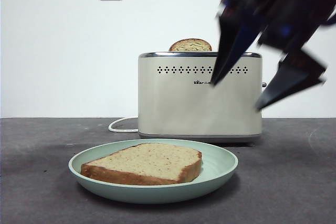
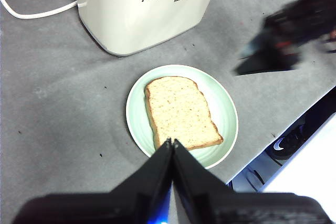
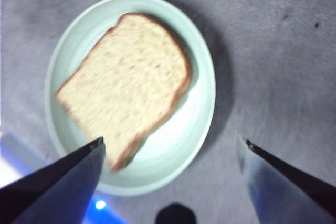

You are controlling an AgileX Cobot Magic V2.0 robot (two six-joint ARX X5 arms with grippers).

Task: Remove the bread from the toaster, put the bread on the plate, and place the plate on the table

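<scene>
Dark grey-brown and matte, the flat table carries everything that is seen. Toward the back of it stands the boxy cream-beige toaster with its chrome top rim and row of small vent holes; a white cord curls out beside its base. From one slot the darker domed top of a second slice is seen protruding. In front of the toaster, apart from it, the wide round pale mint-green plate is set flat on the tabletop. On the plate the squarish wholemeal bread with tan speckled crumb and brown crust is laid flat, inside the rim.

The right gripper is seen blurred and dark, raised above the table to one side of the toaster; its jaws are spread wide with nothing between them, and in its wrist view the plate and bread lie below the two separated tips. The left gripper is held high and well off to the side of the plate; its jaws are pressed together tip to tip, nothing is gripped, and neither plate nor bread is touched.
</scene>
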